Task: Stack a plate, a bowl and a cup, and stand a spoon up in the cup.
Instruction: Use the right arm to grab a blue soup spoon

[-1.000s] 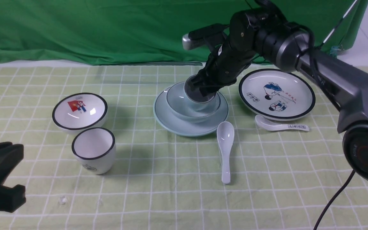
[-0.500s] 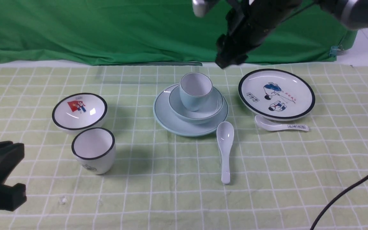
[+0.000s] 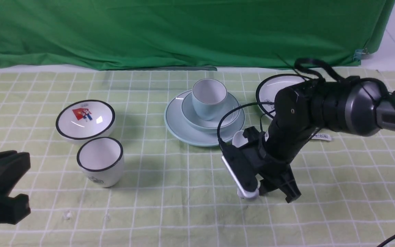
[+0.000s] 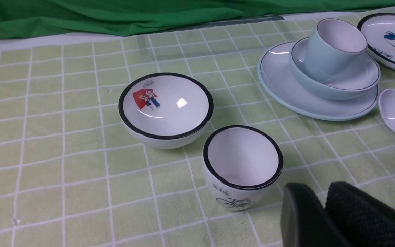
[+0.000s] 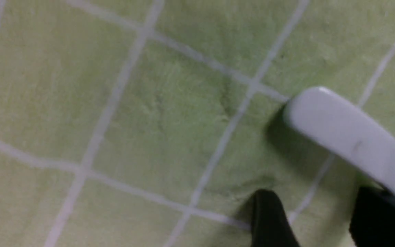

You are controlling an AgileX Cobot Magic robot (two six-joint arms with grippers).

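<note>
Right tool (image 3: pixel 275 192) sat spread wide and empty at the handle tip of the spoon (image 5: pixel 348 137), which lay flat on the worktop (image 3: pixel 170 192) near the cup (image 3: pixel 208 97). It needed to straddle the handle squarely before squeezing. Left tool (image 4: pixel 323 218): nearly shut and empty, off to the left.

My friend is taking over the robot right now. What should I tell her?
Left hand: shut, empty, off to the left.
Right hand: open, down at the spoon's handle end, not gripping yet.
Done: bowl sits on plate, cup stands upright in bowl.
Left to do: grip the spoon, lift it, stand it in the cup.
</note>
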